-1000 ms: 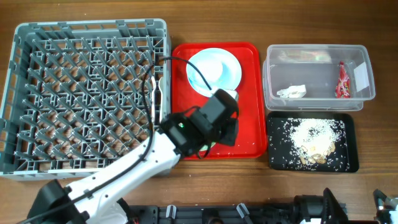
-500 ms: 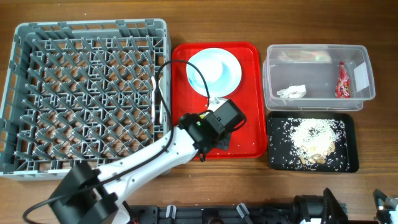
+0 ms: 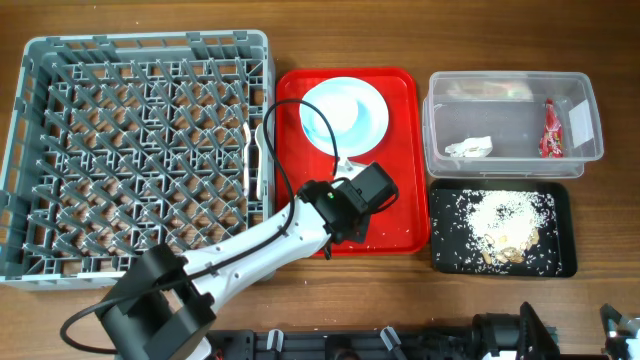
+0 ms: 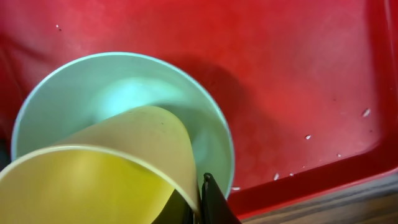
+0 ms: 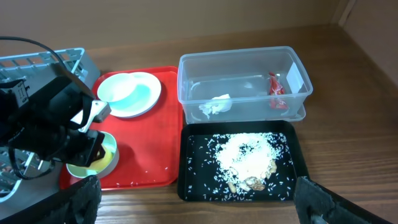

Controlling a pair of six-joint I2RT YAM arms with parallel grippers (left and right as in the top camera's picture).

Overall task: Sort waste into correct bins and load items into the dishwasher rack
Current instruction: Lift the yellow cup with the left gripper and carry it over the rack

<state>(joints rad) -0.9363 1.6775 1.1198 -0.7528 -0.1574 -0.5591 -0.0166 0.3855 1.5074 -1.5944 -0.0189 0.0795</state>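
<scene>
My left gripper [image 3: 348, 222] is low over the front of the red tray, shut on the rim of the small yellow cup [image 4: 93, 180]. The cup sits tilted inside a pale teal bowl [image 4: 124, 81]; both also show in the right wrist view [image 5: 99, 158]. The pale-blue plate [image 3: 345, 113] lies at the back of the tray. The grey dishwasher rack [image 3: 145, 42] fills the left side, with a white utensil [image 3: 260, 150] at its right edge. The clear tub [image 3: 590, 110] holds the red wrapper [image 3: 548, 130] and the white tissue [image 3: 468, 148]. The black tray [image 3: 445, 255] holds rice and scraps [image 3: 505, 215]. My right gripper [image 5: 199, 204] is open and empty.
The red tray [image 3: 400, 120] lies between the rack and the bins, with a few loose grains [image 4: 367, 112] near its front right corner. The left arm's cable loops over the plate. Bare wooden table runs along the front edge.
My left gripper has moved toward the front of the red tray and come down over the bowl. The right arm has not moved.
</scene>
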